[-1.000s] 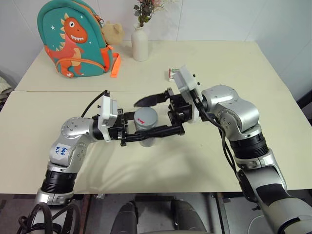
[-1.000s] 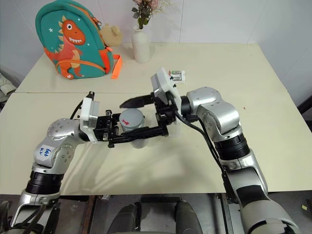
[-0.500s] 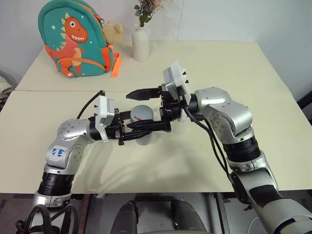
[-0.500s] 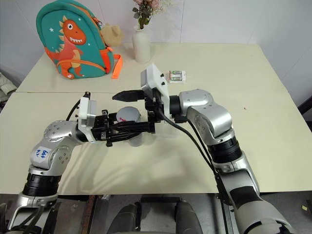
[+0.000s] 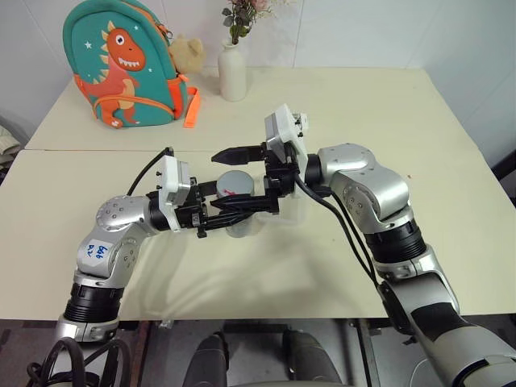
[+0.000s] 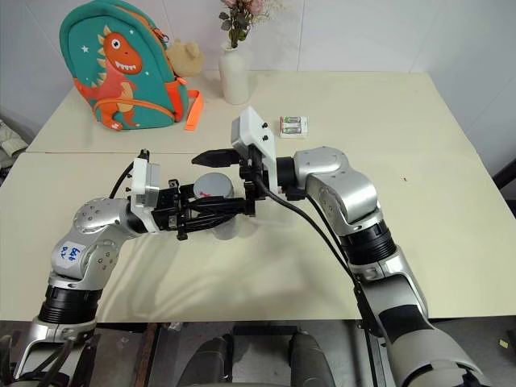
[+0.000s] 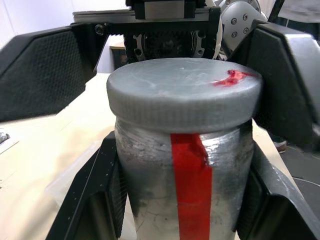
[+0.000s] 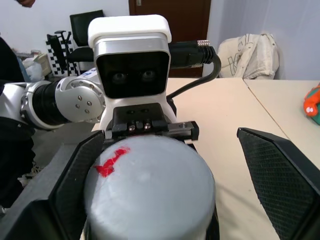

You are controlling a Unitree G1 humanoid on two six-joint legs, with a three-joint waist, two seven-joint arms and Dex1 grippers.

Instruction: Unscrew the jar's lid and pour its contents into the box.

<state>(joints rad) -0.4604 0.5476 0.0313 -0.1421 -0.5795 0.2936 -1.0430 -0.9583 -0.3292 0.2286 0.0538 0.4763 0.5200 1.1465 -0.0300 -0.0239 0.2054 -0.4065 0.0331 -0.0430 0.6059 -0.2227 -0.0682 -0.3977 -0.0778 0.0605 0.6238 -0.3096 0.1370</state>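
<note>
A backpack (image 5: 121, 68) with a dinosaur print is seen at the far left corner of the table (image 5: 451, 201), and a small plush toy (image 5: 187, 53) is pressed against its right side. Next along the far edge a white vase (image 5: 231, 71) with flowers is stood.

Nearer the middle of the table, the left gripper (image 5: 242, 211) is reached in from the left. Its jaws are closed on the jar (image 7: 182, 185), one finger on each side of the body, and the jar is held upright above the middle of the table. A strip of red tape (image 7: 192, 190) is run down the jar's side. What is inside the jar cannot be told.

The lid (image 5: 235, 183) is still seated on the jar; it is grey, with a small red mark (image 7: 231, 77) near its rim.

The right gripper (image 5: 246, 177) is reached in from the right at lid height. Its jaws are spread wide, one finger on the far side of the lid and one on the near side. In the right wrist view, a gap is seen between the right-hand finger and the lid, so nothing is held.

A small white-and-green packet (image 6: 293, 124) is lain beyond the arms, towards the far edge.
</note>
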